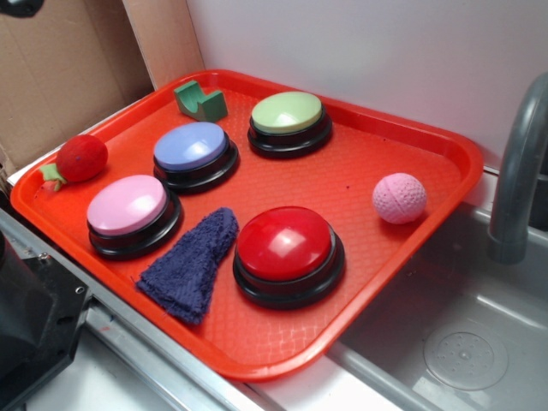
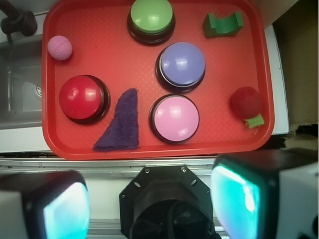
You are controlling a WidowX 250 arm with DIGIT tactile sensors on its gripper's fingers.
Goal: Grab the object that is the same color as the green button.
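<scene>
Viewing the wrist feed, I found the claw (image 2: 149, 209) spread open, the unlabelled green block (image 2: 223, 24) far ahead, beside the green button (image 2: 151, 15).

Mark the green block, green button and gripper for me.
green block (image 1: 202, 102), exterior view, front face.
green button (image 1: 288, 112), exterior view, dome top.
gripper (image 2: 149, 199), wrist view, midway between the open fingertips.

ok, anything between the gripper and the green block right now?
Yes. In the wrist view the gripper is open, off the tray's near edge. The green block sits at the far corner, with the pink button and blue button roughly in between. Going over them avoids both.
</scene>
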